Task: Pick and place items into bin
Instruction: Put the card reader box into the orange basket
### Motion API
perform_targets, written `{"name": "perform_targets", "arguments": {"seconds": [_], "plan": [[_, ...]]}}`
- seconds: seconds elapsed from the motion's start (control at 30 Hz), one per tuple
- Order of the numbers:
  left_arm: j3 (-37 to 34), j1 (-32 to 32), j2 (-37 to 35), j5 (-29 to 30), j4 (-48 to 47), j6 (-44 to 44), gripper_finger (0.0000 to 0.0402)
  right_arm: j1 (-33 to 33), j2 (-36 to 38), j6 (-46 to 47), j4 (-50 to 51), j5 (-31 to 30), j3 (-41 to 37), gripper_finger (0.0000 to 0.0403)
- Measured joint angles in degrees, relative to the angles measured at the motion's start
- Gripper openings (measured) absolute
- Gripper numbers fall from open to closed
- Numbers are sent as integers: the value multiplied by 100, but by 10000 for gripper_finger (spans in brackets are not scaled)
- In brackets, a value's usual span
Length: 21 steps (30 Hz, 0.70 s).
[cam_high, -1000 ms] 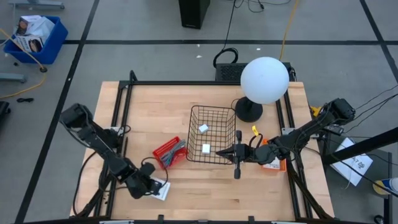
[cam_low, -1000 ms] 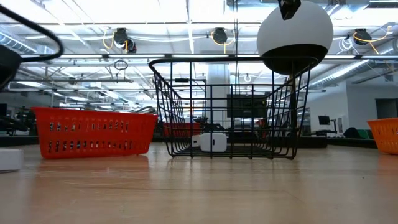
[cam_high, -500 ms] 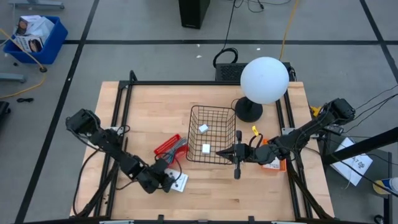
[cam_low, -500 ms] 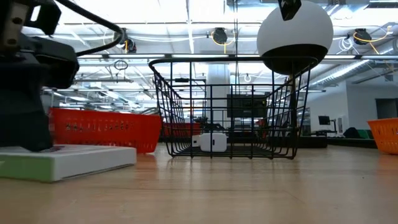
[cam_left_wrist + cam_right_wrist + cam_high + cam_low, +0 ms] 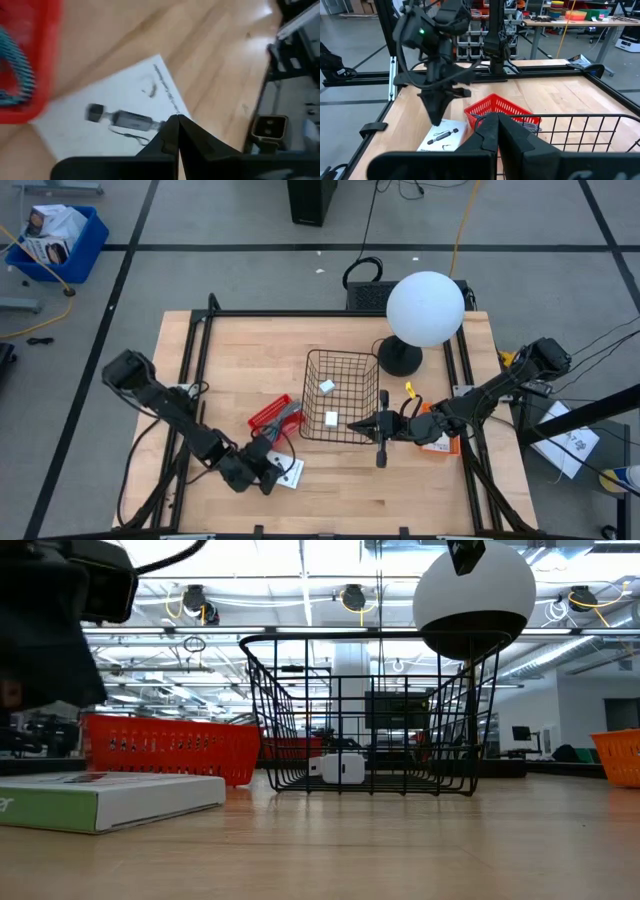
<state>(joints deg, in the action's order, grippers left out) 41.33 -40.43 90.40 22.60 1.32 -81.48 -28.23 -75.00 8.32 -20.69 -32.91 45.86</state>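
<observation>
White box [image 5: 289,473] nudged; two blocks [image 5: 331,418] in basket [image 5: 341,364]

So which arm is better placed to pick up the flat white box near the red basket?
The left. Its hand hangs right over the white box, fingers shut. The right hand sits on the far side of the wire basket, away from the box.

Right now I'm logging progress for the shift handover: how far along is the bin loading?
Two small white items already lie in the black wire basket. In hand: the left gripper, fingers shut, sits over a flat white box on the table, not lifted. The right gripper waits shut beside the basket. The box and the red basket's contents remain outside it.
</observation>
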Motion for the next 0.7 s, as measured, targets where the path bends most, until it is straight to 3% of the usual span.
{"name": "perform_targets", "arguments": {"seconds": [0.33, 0.7], "plan": [[89, 544, 1, -5, -1292, 16, 3, -4, 0, 105, -7, 2, 0, 0], [94, 650, -1, -3, -2494, -462, 7, -8, 0, 107, 5, 13, 0, 0]]}}
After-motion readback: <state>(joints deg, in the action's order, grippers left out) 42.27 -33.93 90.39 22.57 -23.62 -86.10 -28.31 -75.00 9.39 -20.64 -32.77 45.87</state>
